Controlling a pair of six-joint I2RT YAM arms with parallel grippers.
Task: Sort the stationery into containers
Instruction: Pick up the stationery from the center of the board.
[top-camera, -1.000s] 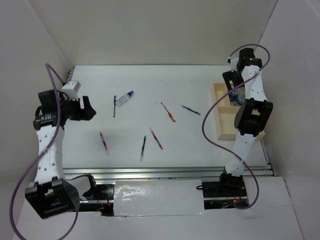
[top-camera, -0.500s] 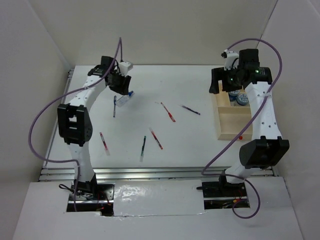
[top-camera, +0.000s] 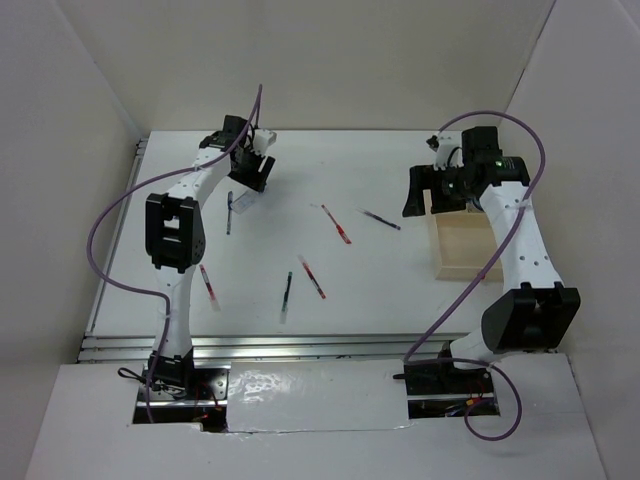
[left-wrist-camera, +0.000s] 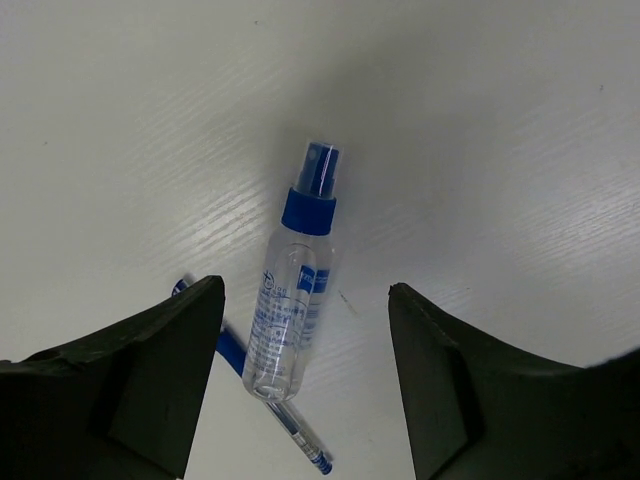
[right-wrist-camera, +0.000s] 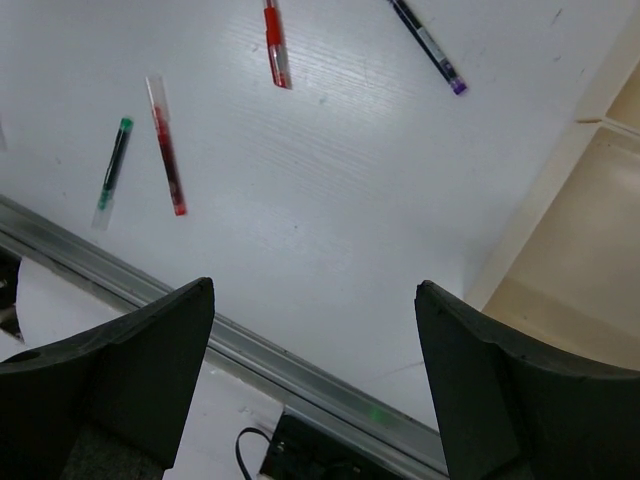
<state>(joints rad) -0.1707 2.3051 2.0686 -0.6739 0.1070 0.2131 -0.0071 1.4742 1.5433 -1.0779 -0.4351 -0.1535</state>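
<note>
A small clear-white bottle with a blue cap (left-wrist-camera: 292, 310) lies on the white table, its base resting across a blue pen (left-wrist-camera: 290, 430). My left gripper (left-wrist-camera: 305, 295) is open above the bottle, one finger on each side. In the top view the left gripper (top-camera: 252, 172) covers only the cap end of the bottle. Red pens (top-camera: 336, 224) (top-camera: 312, 278) (top-camera: 208, 287), a dark pen (top-camera: 381, 219) and a green pen (top-camera: 286, 295) lie scattered. My right gripper (top-camera: 422, 192) is open and empty, above the table by the left side of the beige tray (top-camera: 465, 250). The rolls are hidden.
The right wrist view shows the tray wall (right-wrist-camera: 545, 190) at right, the metal rail (right-wrist-camera: 300, 370) along the table's near edge, and pens (right-wrist-camera: 167, 145) (right-wrist-camera: 427, 42) beyond the open fingers. White walls enclose the table on three sides.
My left arm has swung from the table's left side to the far side, over the bottle. My right gripper has moved from above the tray to its left edge.
</note>
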